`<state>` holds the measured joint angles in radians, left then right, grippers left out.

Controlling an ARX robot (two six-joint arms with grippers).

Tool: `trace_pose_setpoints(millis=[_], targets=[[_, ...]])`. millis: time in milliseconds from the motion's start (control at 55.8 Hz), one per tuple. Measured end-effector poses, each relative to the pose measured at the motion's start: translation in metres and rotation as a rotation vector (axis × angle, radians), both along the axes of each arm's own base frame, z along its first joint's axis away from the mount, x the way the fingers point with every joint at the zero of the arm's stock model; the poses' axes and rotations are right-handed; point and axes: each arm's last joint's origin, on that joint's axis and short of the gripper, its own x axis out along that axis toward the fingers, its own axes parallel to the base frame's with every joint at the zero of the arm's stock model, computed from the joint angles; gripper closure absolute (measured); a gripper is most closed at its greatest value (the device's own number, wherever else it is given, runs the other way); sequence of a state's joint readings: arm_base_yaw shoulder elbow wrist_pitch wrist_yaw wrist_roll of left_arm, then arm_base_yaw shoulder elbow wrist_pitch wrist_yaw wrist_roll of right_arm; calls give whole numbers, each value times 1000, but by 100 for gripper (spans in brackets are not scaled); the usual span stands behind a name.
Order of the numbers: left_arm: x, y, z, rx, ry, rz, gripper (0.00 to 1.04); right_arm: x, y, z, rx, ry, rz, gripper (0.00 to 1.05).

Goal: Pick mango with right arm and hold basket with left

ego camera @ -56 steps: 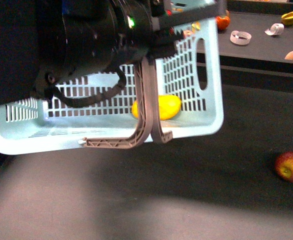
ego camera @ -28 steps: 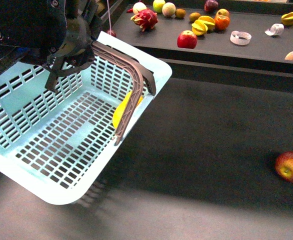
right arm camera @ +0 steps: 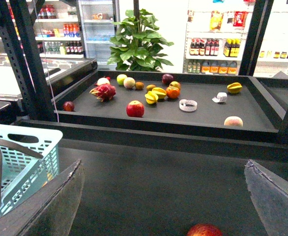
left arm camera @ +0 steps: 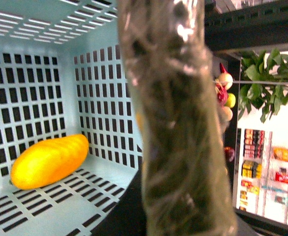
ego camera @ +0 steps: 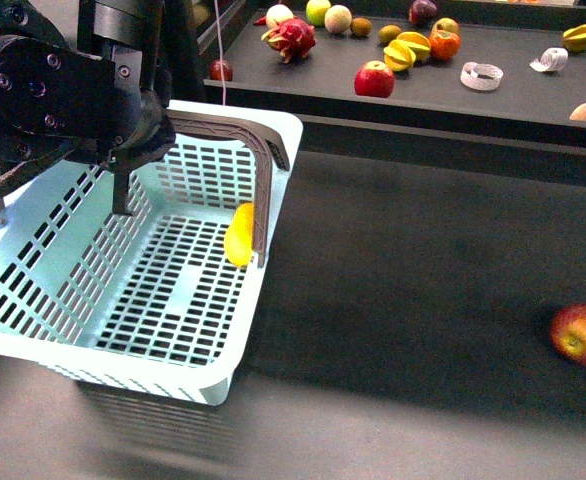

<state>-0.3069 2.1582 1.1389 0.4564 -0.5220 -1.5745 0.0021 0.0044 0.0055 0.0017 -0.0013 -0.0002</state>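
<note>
Front view: my left arm [ego camera: 58,95] sits at the basket [ego camera: 123,300] handle; I cannot tell its jaw state. The mango [ego camera: 239,234] lies inside, against the wall away from the arm.

Left wrist view: the mango [left arm camera: 49,161] rests in the basket's corner.

Right wrist view: my right gripper [right arm camera: 166,196] stands open, empty, above an apple [right arm camera: 204,230].

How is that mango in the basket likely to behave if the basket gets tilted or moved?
The mango looks smooth and rounded, so it would probably roll or slide. It lies loose against the basket wall by the handle, which should stop it. The slotted floor may add a little grip.
</note>
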Motion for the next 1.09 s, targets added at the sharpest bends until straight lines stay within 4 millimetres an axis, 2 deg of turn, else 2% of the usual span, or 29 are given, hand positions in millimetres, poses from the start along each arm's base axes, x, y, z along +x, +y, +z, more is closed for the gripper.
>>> trace_pose_setpoints(millis=[269,466,502,573,699,842,950,1039,1093], targets=[[-10,4,3,10,107,0,43,0,0,0,0,0,0,8],[-36,24,47,34,47,-1,8,0,0,0,0,0,0,8],[-41,29,53,44,38,2,7,0,0,0,0,0,0,8],[-65,53,67,95,14,34,8,0,0,0,0,0,0,8],[-106,89,71,232,25,121,8,0,0,0,0,0,0,8],[-154,124,59,268,67,185,8,0,0,0,0,0,0,8],[-183,140,48,273,103,219,8,0,0,0,0,0,0,8],[-203,152,44,293,131,239,8,0,0,0,0,0,0,8],[-208,155,44,306,135,251,8,0,0,0,0,0,0,8]])
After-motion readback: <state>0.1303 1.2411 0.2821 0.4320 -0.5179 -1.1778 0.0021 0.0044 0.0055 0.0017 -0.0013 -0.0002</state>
